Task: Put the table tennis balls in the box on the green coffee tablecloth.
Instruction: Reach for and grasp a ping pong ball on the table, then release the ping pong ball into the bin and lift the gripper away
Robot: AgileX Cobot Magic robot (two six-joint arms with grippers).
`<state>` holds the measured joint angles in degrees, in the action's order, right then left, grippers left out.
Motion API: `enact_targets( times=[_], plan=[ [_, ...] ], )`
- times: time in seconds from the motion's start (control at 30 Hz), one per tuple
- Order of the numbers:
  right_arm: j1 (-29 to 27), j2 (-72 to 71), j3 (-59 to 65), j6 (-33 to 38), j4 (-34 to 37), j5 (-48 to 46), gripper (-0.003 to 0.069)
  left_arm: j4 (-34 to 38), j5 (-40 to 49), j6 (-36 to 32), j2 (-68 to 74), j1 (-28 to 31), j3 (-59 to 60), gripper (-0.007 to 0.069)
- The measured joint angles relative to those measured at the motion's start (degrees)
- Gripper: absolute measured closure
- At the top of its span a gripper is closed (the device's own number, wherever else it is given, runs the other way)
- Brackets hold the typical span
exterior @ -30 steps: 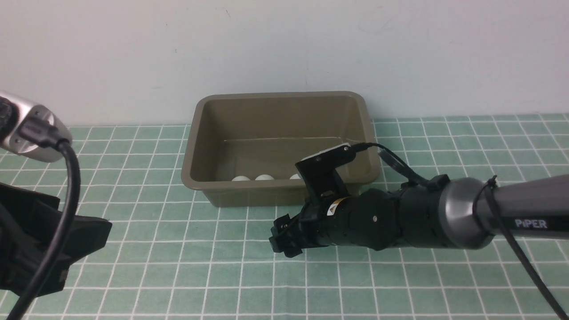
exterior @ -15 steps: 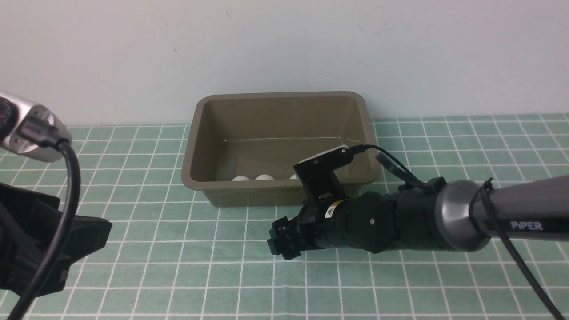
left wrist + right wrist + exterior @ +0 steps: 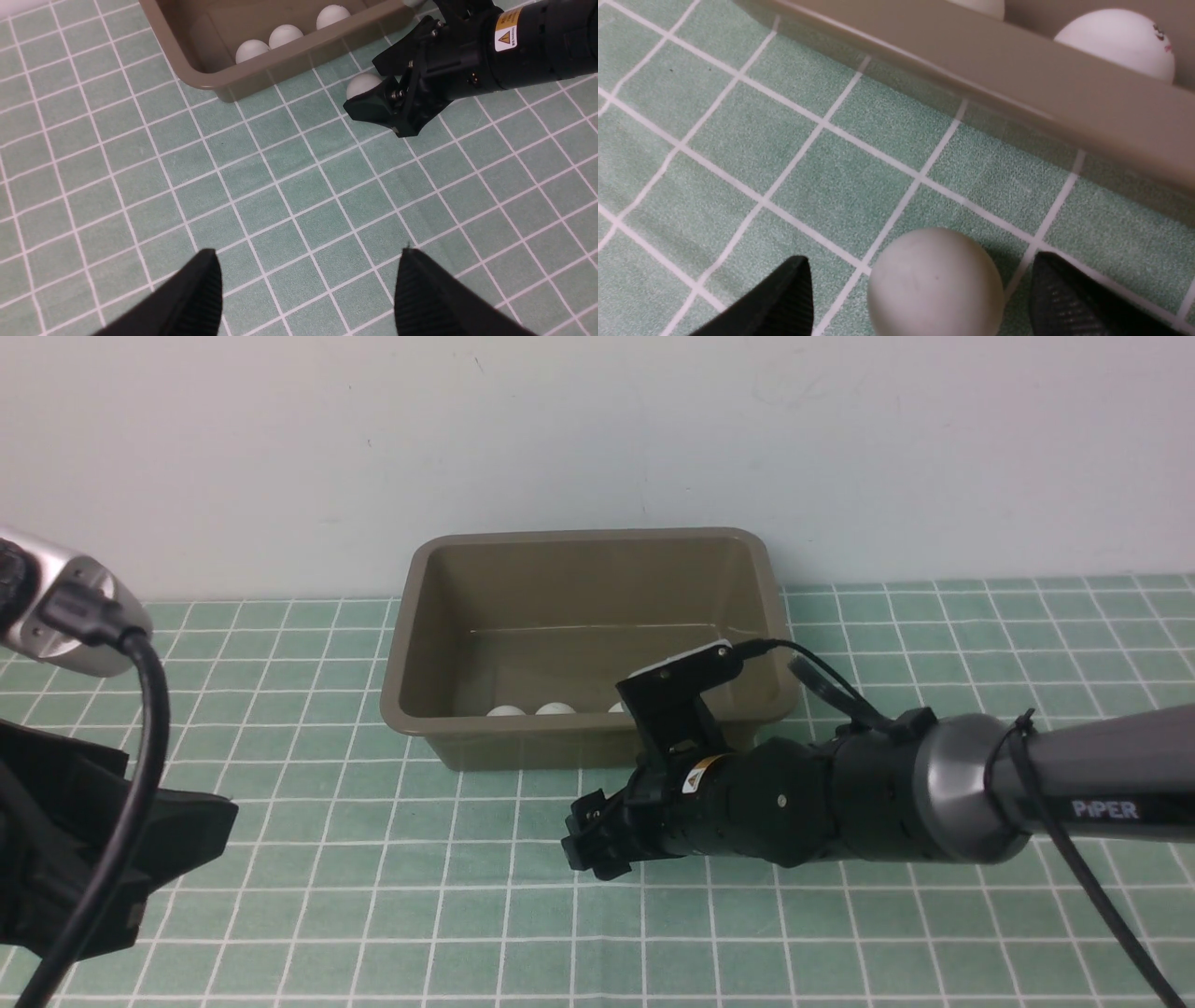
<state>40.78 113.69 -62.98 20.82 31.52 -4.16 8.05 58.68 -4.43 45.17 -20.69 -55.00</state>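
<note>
Spread wide, the right claw (image 3: 586, 845) is straddling one small matte white table tennis ball (image 3: 934, 284) on the pale teal-green gridded tablecloth (image 3: 373, 896), just beside the olive-brown rectangular plastic box (image 3: 523, 747) holding three more balls (image 3: 286, 35). The left claw (image 3: 308, 280) is hovering spread, empty.

Evenly and diffusely lit; soft shadow beneath box (image 3: 560, 747); nearest ball (image 3: 934, 282) slightly blurred; front view mildly grainy.

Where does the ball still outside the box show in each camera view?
Front view: not visible; the right tool blocks that spot.
Left wrist view: loose ball at the right tool's fingers, just outside the box.
Right wrist view: on the cloth between the open fingers.
Shared landmark: the box's near wall.
</note>
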Motion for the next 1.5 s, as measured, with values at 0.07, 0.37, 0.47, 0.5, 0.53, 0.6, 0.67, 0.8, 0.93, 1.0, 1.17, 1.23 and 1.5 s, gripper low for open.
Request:
enact_targets(
  times=[0.07,0.37,0.47,0.5,0.53,0.6,0.67,0.8,0.93,1.0,1.17,1.23,1.5],
  plan=[
    [0.0,0.5,-0.2,0.0,0.0,-0.1,0.0099,0.2,0.0,0.0,0.0,0.0,0.0,0.0178],
    [0.0,2.5,-1.1,0.2,0.0,-0.3,0.0099,0.3,0.1,0.0,0.0,0.0,0.0,0.0178],
    [0.0,2.6,-1.1,0.3,0.0,-0.8,0.0124,0.3,0.0,0.0,0.0,0.0,0.0,0.0178],
    [0.0,2.6,-1.1,0.4,0.0,-1.0,0.0144,0.3,0.0,0.0,0.0,0.0,0.0,0.0178],
    [0.0,2.6,-1.1,0.5,0.0,-1.2,0.018,0.3,0.0,0.0,0.0,0.0,0.0,0.0178],
    [0.0,2.6,-1.1,1.1,0.0,-1.4,0.0286,0.3,0.0,0.0,0.0,0.0,0.0,0.0178],
    [0.0,2.5,-1.1,2.1,-0.4,-2.0,0.0302,0.3,0.0,0.0,0.0,0.0,0.0,0.0178],
    [0.0,-0.3,-1.2,4.8,-4.7,-8.3,0.0297,0.3,0.0,0.0,0.0,0.0,0.0,0.0178],
    [0.0,-5.1,-1.1,5.2,-9.1,-15.2,0.0297,0.3,0.0,0.0,0.0,0.0,0.0,0.0178],
    [0.0,-8.3,-1.1,5.4,-10.0,-18.6,0.0297,0.3,-0.1,0.0,0.0,0.0,0.0,0.0178],
    [0.0,-20.7,-1.1,5.4,-10.7,-23.3,0.0297,0.3,-0.5,0.0,0.0,0.0,0.0,0.0178],
    [0.0,-24.3,-1.1,5.5,-10.7,-22.4,0.0297,0.3,-0.5,0.0,0.0,0.0,0.0,0.0178],
    [-7.2,-21.1,-6.5,5.8,-6.4,-16.9,0.0297,0.3,-0.7,0.0,0.0,0.0,0.0,0.0178]
  ],
)
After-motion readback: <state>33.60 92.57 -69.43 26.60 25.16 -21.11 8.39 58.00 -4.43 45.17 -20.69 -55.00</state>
